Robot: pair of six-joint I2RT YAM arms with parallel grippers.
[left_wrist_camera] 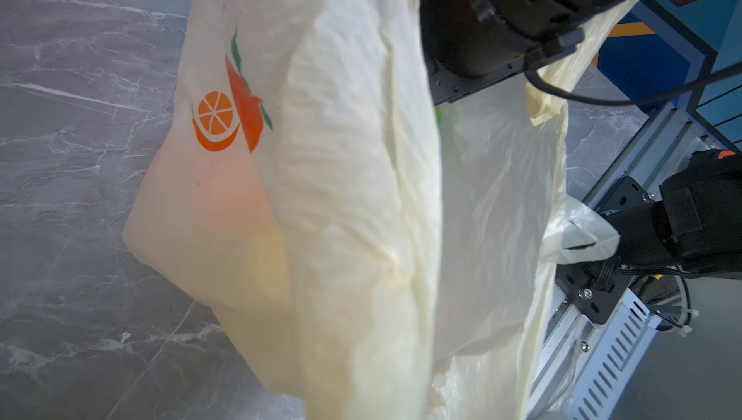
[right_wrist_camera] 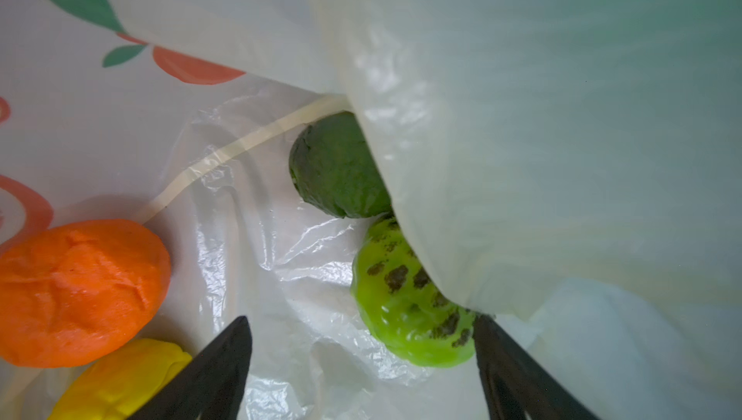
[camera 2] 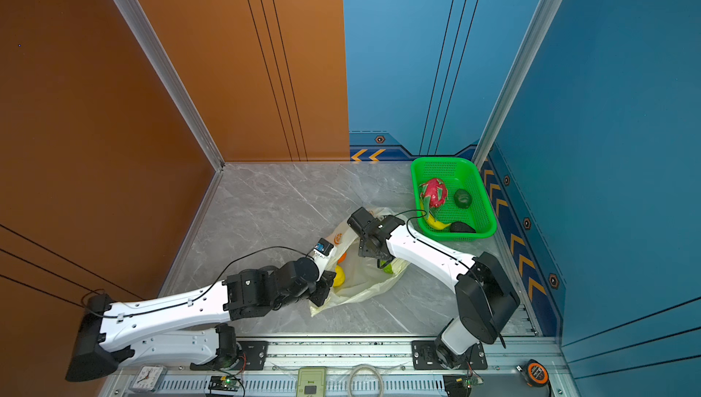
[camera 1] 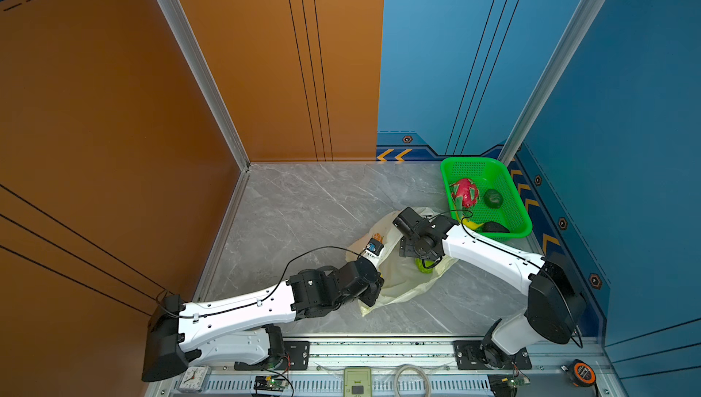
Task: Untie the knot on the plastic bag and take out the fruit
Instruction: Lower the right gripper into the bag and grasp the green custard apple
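The plastic bag [camera 1: 402, 285] [camera 2: 356, 285] lies in mid-table with its mouth open; no knot shows. My left gripper [camera 1: 375, 249] [camera 2: 324, 247] is shut on the bag's edge and holds it up. In the left wrist view the bag [left_wrist_camera: 341, 157] hides the jaws. My right gripper [right_wrist_camera: 361, 319] [camera 1: 425, 260] is open inside the bag. A bumpy light-green ball [right_wrist_camera: 409, 309] [camera 2: 387, 268] lies against one finger. Also inside are a dark green avocado [right_wrist_camera: 337, 165], an orange [right_wrist_camera: 80, 289] and a lemon [right_wrist_camera: 124, 382] [camera 2: 338, 275].
A green mesh basket [camera 1: 470, 161] [camera 2: 440, 161] stands at the back right by the blue wall. It holds a dragon fruit [camera 1: 463, 192], an avocado [camera 1: 493, 198] and a banana [camera 1: 472, 225]. The arms' rail runs along the front edge.
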